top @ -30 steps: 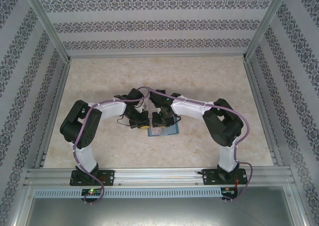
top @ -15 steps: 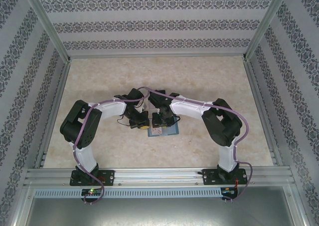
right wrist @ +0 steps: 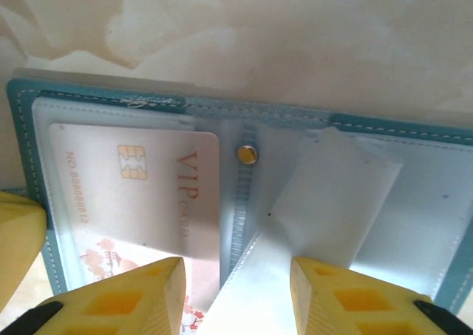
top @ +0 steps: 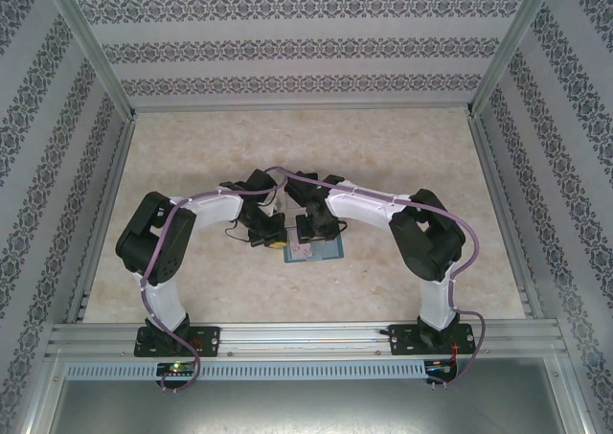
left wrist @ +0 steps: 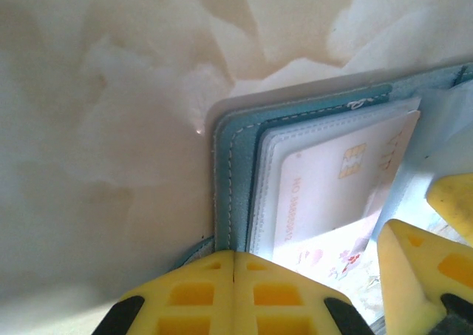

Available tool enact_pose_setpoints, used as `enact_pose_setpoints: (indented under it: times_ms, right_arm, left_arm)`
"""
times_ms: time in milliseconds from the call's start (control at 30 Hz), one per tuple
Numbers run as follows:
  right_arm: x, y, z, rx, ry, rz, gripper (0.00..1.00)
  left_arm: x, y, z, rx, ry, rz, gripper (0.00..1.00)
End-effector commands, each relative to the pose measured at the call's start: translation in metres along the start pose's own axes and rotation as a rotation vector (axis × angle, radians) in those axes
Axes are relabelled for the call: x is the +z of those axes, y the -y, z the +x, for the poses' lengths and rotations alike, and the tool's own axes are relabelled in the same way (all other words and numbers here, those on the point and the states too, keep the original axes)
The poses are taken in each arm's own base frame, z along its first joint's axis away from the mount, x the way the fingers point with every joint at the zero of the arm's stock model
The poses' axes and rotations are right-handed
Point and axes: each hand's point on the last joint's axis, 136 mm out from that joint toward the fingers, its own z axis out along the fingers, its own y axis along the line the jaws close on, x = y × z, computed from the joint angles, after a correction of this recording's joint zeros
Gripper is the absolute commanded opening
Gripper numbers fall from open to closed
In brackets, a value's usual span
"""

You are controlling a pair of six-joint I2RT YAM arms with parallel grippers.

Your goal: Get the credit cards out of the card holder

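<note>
The teal card holder (right wrist: 244,106) lies open on the table, also in the top view (top: 324,252). A pale whitish credit card (right wrist: 140,187) with a gold chip and "VIP" lettering sits in its left pocket, and shows in the left wrist view (left wrist: 340,180). My left gripper (left wrist: 235,252) is shut, its yellow tips resting on the holder's left edge (left wrist: 229,180). My right gripper (right wrist: 236,298) is open over the spine. A translucent sleeve leaf (right wrist: 332,194) stands lifted between its fingers. From above, both grippers (top: 273,240) (top: 308,235) meet over the holder.
The marble-patterned table top (top: 211,147) spreads around the holder. Patterned walls (top: 306,51) and metal rails (top: 306,336) enclose the table. The right gripper's yellow fingers (left wrist: 414,276) stand close beside the left gripper.
The right gripper's wrist has shifted slightly to the right over the holder in the top view. The left arm has held still.
</note>
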Motion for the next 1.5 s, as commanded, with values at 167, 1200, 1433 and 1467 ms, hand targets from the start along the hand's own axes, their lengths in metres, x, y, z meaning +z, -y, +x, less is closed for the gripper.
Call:
enact_pose_setpoints:
  times_ms: [167, 1200, 1433, 1467]
  right_arm:
    - [-0.015, 0.023, 0.0, -0.052, 0.021, 0.14, 0.46]
    - [-0.021, 0.014, 0.004, 0.067, 0.007, -0.127, 0.42]
    - [-0.023, 0.006, 0.004, 0.106, 0.002, -0.23, 0.41]
    - [-0.024, 0.007, 0.003, 0.107, 0.006, -0.234, 0.41]
  left_arm:
    - [0.005, -0.01, 0.006, -0.003, -0.037, -0.059, 0.0]
    - [0.003, -0.007, 0.003, 0.013, -0.035, -0.064, 0.0]
    - [0.001, -0.01, 0.003, 0.019, -0.032, -0.085, 0.0]
    - [0.001, -0.011, 0.004, 0.018, -0.031, -0.085, 0.0]
